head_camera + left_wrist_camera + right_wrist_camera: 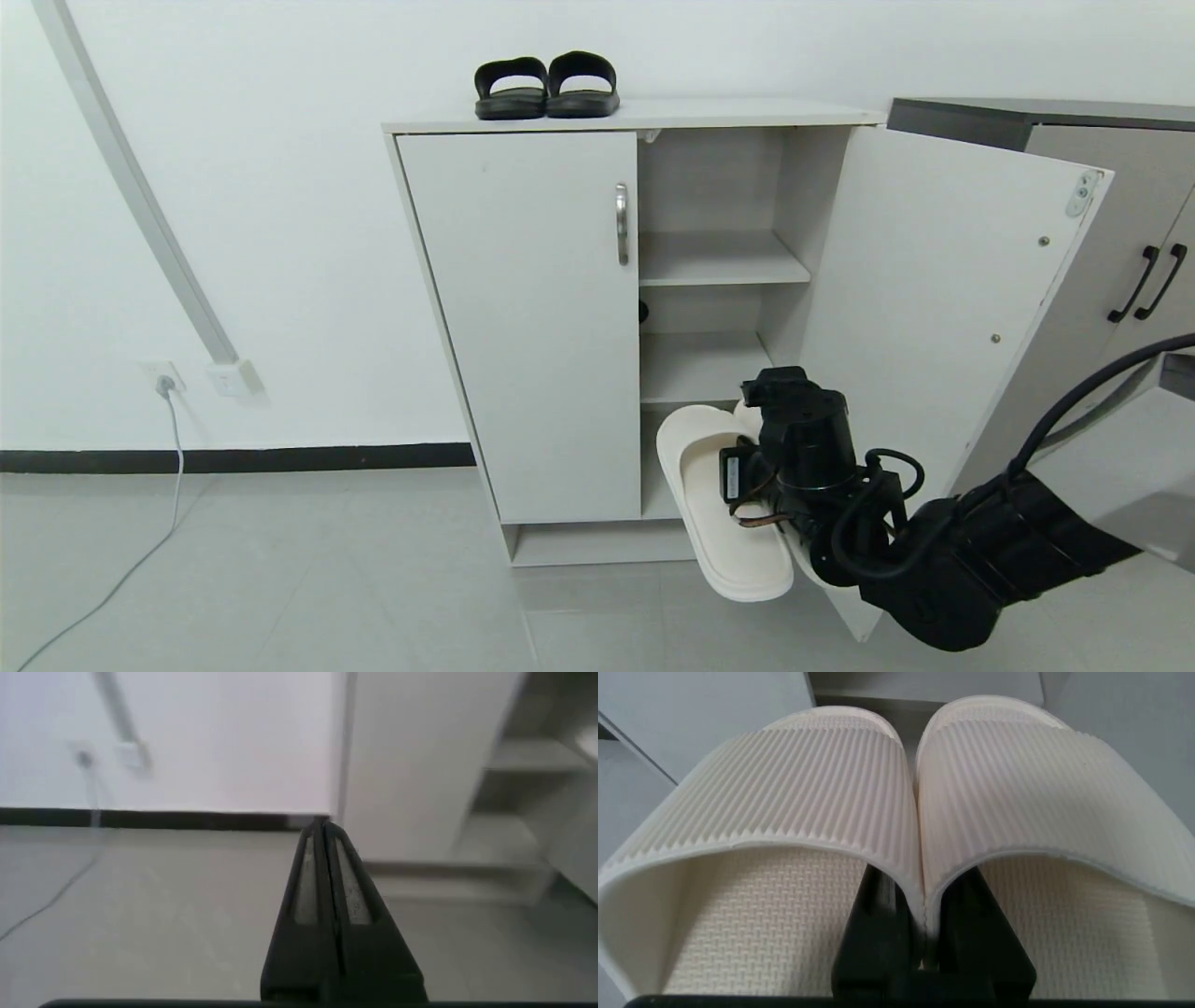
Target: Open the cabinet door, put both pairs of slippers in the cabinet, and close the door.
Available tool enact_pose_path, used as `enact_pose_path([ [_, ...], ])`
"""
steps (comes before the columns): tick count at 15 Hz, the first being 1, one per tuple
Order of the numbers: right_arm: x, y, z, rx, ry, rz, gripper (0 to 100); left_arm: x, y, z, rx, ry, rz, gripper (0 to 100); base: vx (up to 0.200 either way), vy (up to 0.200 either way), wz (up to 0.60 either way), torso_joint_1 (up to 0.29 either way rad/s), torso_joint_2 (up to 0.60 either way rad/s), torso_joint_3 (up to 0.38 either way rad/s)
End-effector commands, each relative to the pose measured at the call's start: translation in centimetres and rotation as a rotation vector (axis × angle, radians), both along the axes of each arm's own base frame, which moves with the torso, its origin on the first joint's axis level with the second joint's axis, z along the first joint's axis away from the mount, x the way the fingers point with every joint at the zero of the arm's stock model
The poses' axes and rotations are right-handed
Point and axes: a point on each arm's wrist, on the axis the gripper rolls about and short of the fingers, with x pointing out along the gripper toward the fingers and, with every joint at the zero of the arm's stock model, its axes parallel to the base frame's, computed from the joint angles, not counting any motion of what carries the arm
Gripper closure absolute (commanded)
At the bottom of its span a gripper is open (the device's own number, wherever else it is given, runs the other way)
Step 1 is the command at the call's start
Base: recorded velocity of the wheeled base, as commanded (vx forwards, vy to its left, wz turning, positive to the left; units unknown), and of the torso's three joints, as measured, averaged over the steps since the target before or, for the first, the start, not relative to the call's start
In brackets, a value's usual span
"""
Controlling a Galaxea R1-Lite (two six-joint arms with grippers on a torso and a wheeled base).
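right pincer (920,929) clamps cream slippers (724,504) by their touching strap edges at 5 o'clock before the open cabinet (523,327), probably light, flexing foam; black slippers (546,86) sit atop it at 12 o'clock; left pincer (324,873) closed, empty.

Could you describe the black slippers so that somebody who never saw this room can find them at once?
Look at the white cabinet against the wall, its right door open. On its top lie the black slippers, side by side. The cream slippers hang low in the right gripper in front of the cabinet; the wanted pair alone is black and on top.
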Motion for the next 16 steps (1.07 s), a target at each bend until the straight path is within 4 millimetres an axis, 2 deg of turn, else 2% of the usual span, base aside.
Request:
enact_pose_path([
  [1, 0.0, 0.1, -0.4, -0.008, 0.008, 0.002, 100, 0.0, -0.1, -0.4, 0.026, 0.006, -0.083, 100, 0.000, 0.000, 0.00, 0.000, 0.00, 0.000],
  [2, 0.1, 0.2, -0.7, -0.010, 0.011, 0.002, 100, -0.5, 0.0, -0.5, 0.030, -0.049, -0.173, 100, 0.000, 0.000, 0.00, 0.000, 0.00, 0.000],
  [5, 0.2, 0.6, -1.3, -0.013, 0.014, 0.008, 100, -0.7, 0.0, -0.6, 0.027, -0.077, -0.149, 100, 0.000, 0.000, 0.00, 0.000, 0.00, 0.000],
  [7, 0.5, 1.0, -0.9, -0.011, -0.009, -0.016, 100, -0.7, 0.0, -0.6, 0.027, -0.077, -0.149, 100, 0.000, 0.000, 0.00, 0.000, 0.00, 0.000],
  [10, 2.1, 3.7, -0.6, 0.010, -0.082, -0.098, 100, -0.7, 0.0, -0.6, 0.019, -0.077, -0.149, 100, 0.000, 0.000, 0.00, 0.000, 0.00, 0.000],
  [13, 2.6, 4.7, -0.6, 0.011, -0.086, -0.097, 100, -0.7, 0.0, -0.6, 0.019, -0.077, -0.149, 100, 0.000, 0.000, 0.00, 0.000, 0.00, 0.000],
  [16, 3.9, 5.9, -1.0, 0.007, -0.090, -0.119, 100, -0.7, 0.0, -0.6, 0.021, -0.077, -0.149, 100, 0.000, -0.200, 0.00, -0.001, 0.00, 0.002],
])
